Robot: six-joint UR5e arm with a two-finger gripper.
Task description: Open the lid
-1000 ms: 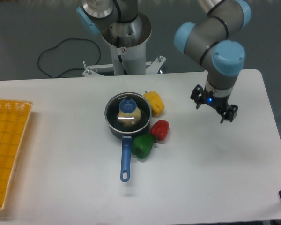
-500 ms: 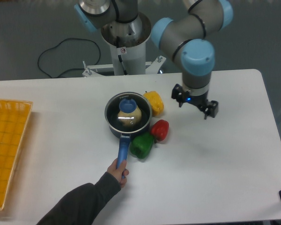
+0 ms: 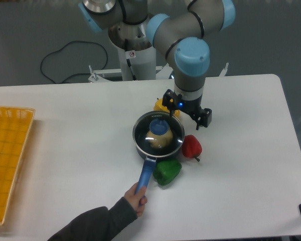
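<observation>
The lid [image 3: 159, 135] is a round glass disc with a thin metal rim and a blue knob [image 3: 158, 125], and it lies shut on the dark blue saucepan [image 3: 140, 149]. Something pale yellow shows through the glass. My gripper [image 3: 186, 109] hangs just behind and to the right of the pan's far rim, open, with nothing between its black fingers [image 3: 206, 117]. It is not touching the knob. A person's hand [image 3: 138, 194] grips the end of the pan's blue handle [image 3: 147, 174].
A red pepper [image 3: 191, 146] and a green pepper [image 3: 167, 171] lie against the pan's right and front sides. A yellow pepper [image 3: 161, 107] sits behind it, partly hidden by my gripper. An orange basket [image 3: 7, 160] lies at the left edge.
My arm has swung left and now hangs by the pan. The hand took the handle and slid the pan right and forward. The peppers shifted with it.
</observation>
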